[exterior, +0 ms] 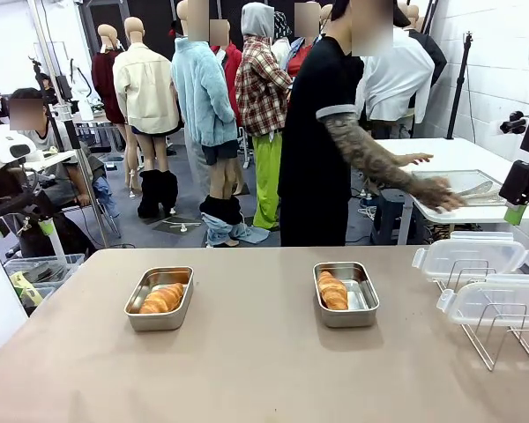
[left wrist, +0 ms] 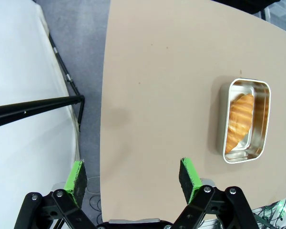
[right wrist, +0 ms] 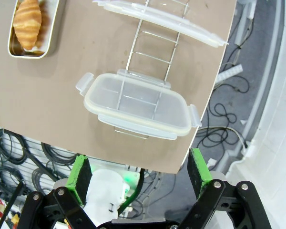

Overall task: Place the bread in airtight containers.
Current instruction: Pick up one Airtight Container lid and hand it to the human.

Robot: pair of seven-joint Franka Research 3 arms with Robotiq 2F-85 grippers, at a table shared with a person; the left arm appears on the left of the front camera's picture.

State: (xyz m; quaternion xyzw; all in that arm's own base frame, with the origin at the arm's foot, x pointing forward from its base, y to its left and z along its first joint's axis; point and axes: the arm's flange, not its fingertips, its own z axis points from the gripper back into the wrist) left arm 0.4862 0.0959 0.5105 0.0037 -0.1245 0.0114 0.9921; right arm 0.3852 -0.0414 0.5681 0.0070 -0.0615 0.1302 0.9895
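L tool (left wrist: 132, 179): jaws spread wide, nothing btwn the pads, hanging over the desk (left wrist: 162, 86) edge w/ floor to one side. Farther out on the desk, well apart from it, sits the L box (left wrist: 263, 143), uncovered, w/ L croissant (left wrist: 239, 121) lying lengthwise inside.

R tool (right wrist: 139, 169): also wide, empty, above the desk's other edge. Just beyond it a clear lid (right wrist: 138, 106) rests on the wire rack (right wrist: 150, 57); a 2nd lid (right wrist: 157, 21) lies on the same rack farther out. Off to the side is the R box (right wrist: 50, 24), uncovered, R croissant (right wrist: 27, 19) in it.

Front view: both boxes sit mid-desk, well apart; rack and lids at the desk's right end. Person (exterior: 313, 132) stands at the far side, one hand (exterior: 436, 191) on a tray (exterior: 467, 179) on a white table behind.
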